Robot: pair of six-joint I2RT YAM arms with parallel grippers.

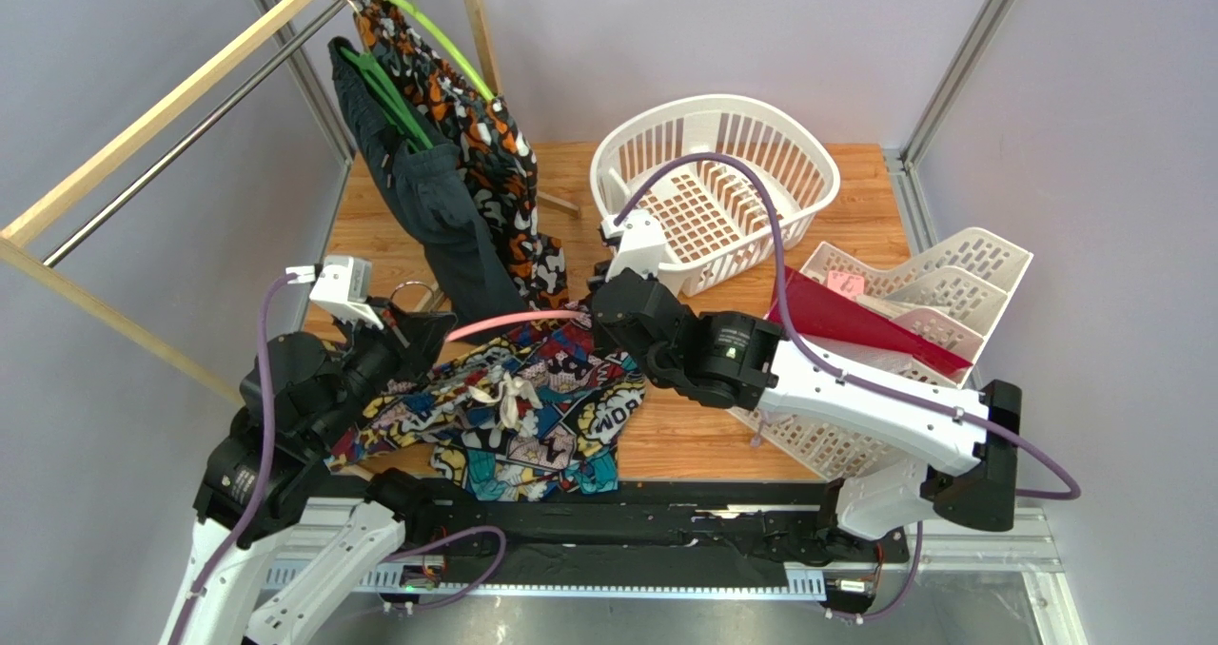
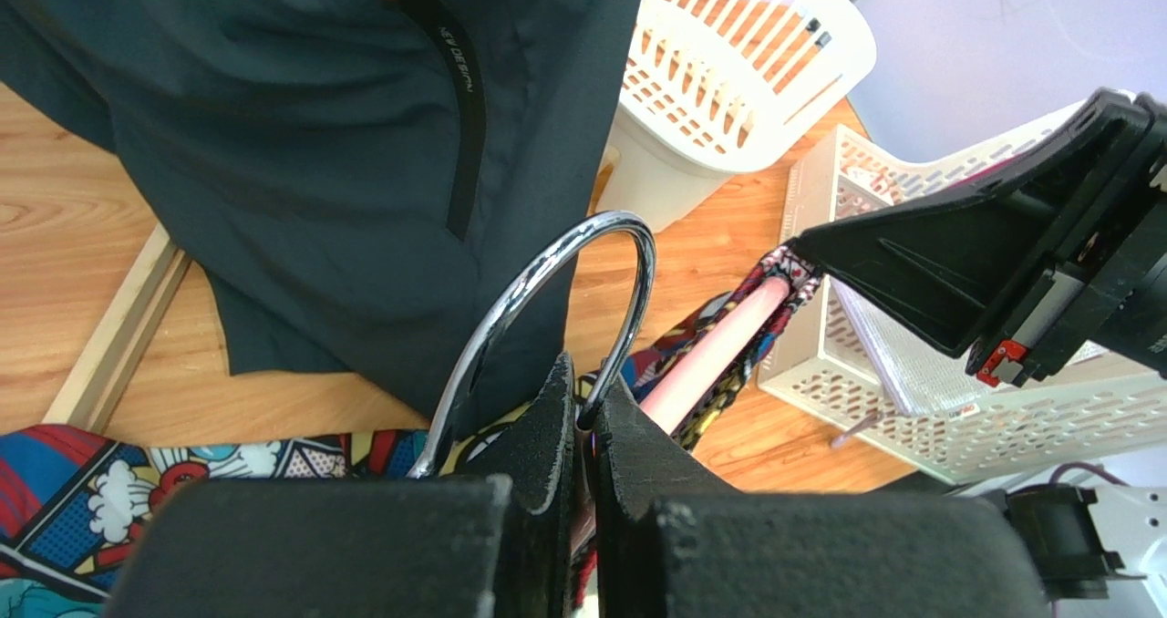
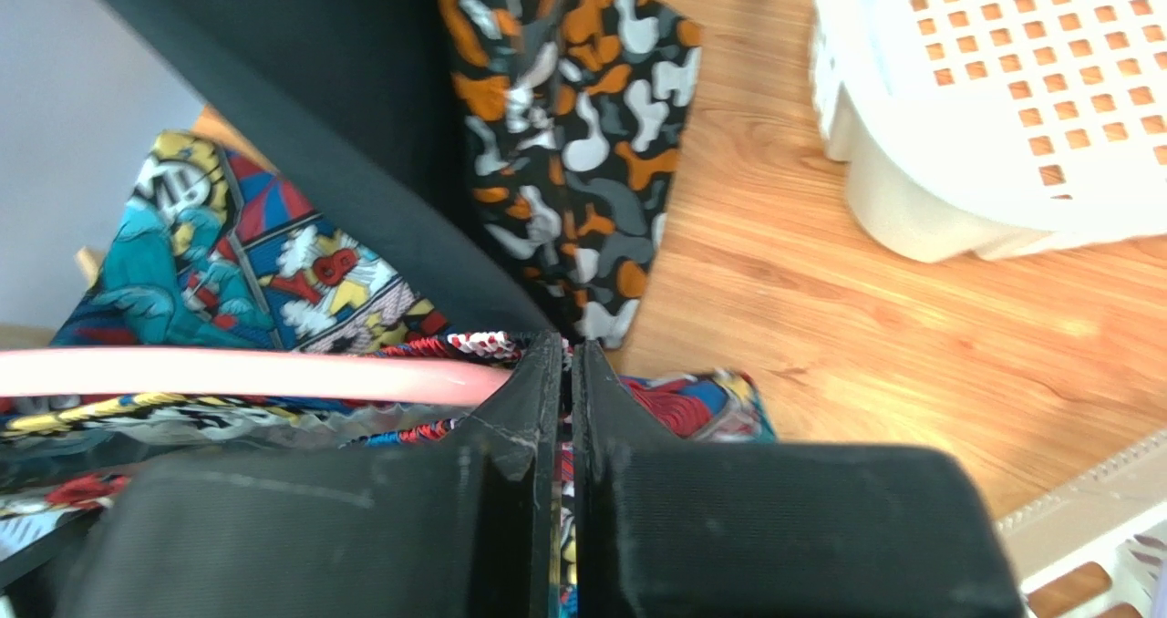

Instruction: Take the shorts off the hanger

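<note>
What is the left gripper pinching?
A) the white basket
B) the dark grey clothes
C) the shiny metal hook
C: the left wrist view shows the left gripper shut on the base of the metal hook of the pink hanger.

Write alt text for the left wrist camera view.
The left gripper is shut on the chrome metal hook of a thin pink plastic hanger, whose bar carries multicolour comic-print cloth shorts. A dark charcoal garment hangs behind, with white slotted plastic baskets beyond.

Pale lilac walls, wooden table, wooden clothes rail
</note>
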